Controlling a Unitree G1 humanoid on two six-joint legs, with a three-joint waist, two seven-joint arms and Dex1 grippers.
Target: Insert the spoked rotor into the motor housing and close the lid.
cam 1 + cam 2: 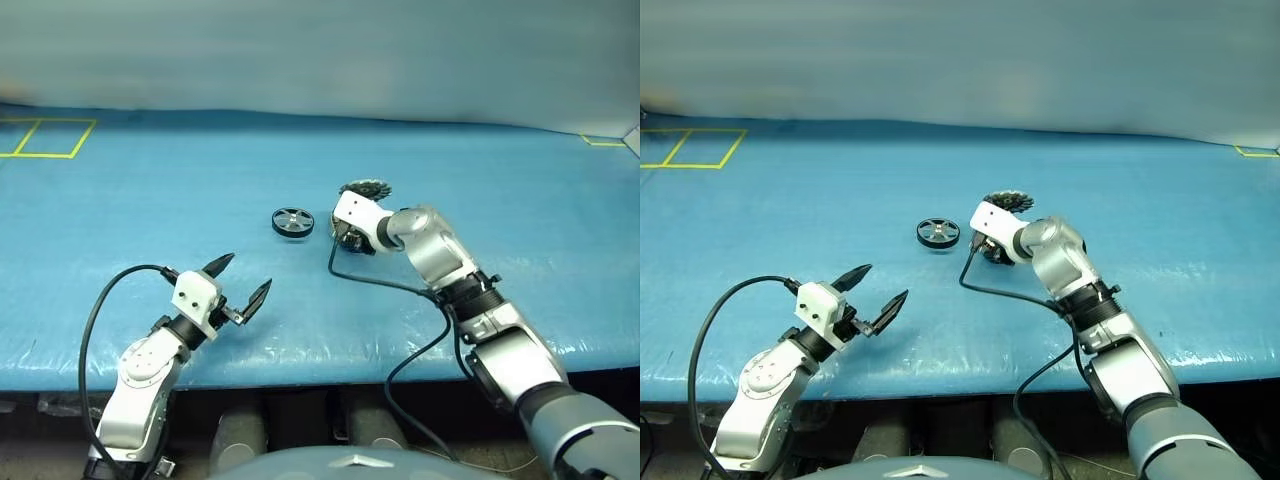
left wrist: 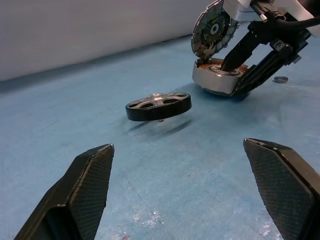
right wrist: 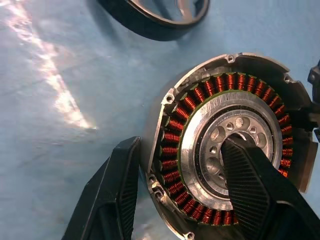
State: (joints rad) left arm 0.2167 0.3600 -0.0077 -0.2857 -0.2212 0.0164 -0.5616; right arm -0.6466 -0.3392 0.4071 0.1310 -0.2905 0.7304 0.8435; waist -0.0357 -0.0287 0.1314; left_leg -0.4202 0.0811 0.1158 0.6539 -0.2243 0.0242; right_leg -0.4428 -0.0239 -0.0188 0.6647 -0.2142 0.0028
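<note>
Task barely underway: spoked rotor (image 1: 293,222) not yet in, lying flat on blue surface (image 1: 150,200) near frame centre, just left of motor housing (image 2: 216,82). Lid (image 2: 214,31) up on its hinge, standing behind housing, so closing not yet possible. Left to do, by the look of it: pick up rotor, seat in housing, swing lid down.

Right hand (image 3: 182,195) clamped on housing wall: one finger outside the rim, other inside on the central bearing; housing looks tilted, one edge lifted off surface. Left hand (image 1: 243,281) empty, spread wide, at lower left of head view, pointed toward rotor, well apart from it.

Materials: rotor w/ dark smooth rim, silvery hub + spokes, gaps between. Housing a shallow silver-grey metal cup, ring of copper-brown windings, bright machined bearing w/ small holes. Lid a round disc, toothed/finned edge, dark inner face. Surface covered w/ glossy, slightly wrinkled blue sheet; yellow tape lines at upper left. Finger pads black, finely cross-hatched.
</note>
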